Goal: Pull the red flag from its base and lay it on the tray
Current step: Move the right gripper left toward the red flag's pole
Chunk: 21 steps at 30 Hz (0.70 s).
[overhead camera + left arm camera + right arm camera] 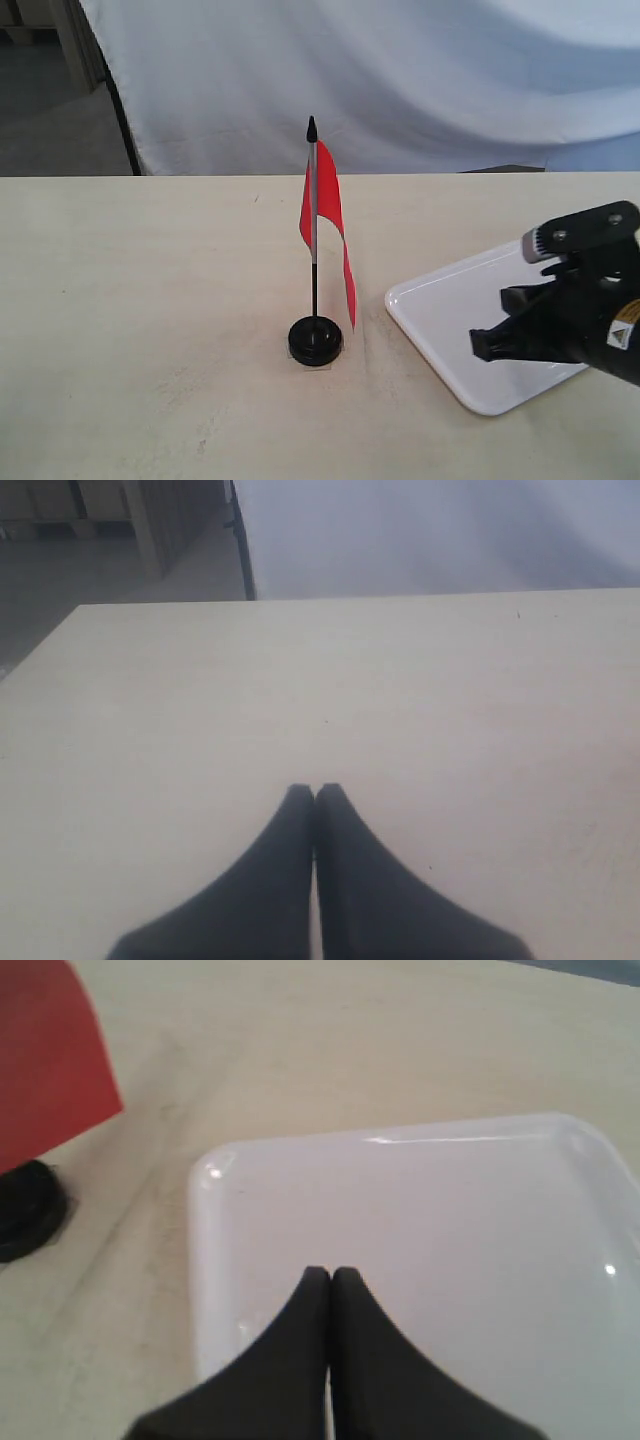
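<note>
The red flag [325, 195] stands in the base [315, 341]; both jaws closed (right's over the tray [440, 310]).

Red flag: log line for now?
red flag: upright in base | tray: without flag | right gripper: shut, over tray | left gripper: shut

Flag [322, 205]: bright red cloth hanging limp on a thin pole, silver-grey above, black below, pointed black tip. It stands upright, seated in the base [315, 341].

Base: small round black disc, to the left of the right gripper [487, 345], apart from it.

Tray [440, 305]: glossy white, shallow, rounded corners, flat beneath that gripper, near the base, not touching.
</note>
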Each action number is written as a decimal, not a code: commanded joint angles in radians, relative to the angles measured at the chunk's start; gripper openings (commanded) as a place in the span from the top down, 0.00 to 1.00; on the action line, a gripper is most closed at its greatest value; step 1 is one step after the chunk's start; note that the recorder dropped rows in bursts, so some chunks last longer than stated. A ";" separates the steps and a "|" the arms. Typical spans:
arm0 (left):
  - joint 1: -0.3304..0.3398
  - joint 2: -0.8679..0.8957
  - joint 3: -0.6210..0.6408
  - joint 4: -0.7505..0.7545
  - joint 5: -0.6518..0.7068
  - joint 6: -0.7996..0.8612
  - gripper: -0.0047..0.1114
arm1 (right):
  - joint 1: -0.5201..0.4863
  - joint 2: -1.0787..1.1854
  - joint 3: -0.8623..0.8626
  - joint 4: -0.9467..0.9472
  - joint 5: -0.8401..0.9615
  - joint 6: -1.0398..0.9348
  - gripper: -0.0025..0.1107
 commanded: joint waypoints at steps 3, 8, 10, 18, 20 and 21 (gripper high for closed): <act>-0.003 -0.003 0.002 0.003 -0.005 -0.006 0.96 | 0.115 0.112 -0.005 -0.302 -0.219 0.274 0.98; -0.003 -0.003 0.002 0.003 -0.005 -0.006 0.96 | 0.124 0.215 -0.005 -0.418 -0.452 0.356 0.98; -0.003 -0.003 0.002 0.003 -0.005 -0.006 0.96 | 0.124 0.258 -0.009 -0.417 -0.499 0.346 0.98; -0.003 -0.003 0.002 0.003 -0.005 -0.006 0.96 | 0.124 0.410 -0.055 -0.421 -0.710 0.302 0.49; -0.003 -0.003 0.002 0.003 -0.005 -0.006 0.96 | 0.124 0.443 -0.087 -0.421 -0.717 0.284 0.37; -0.003 -0.003 0.002 0.003 -0.005 -0.006 0.96 | 0.124 0.460 -0.100 -0.421 -0.717 0.284 0.34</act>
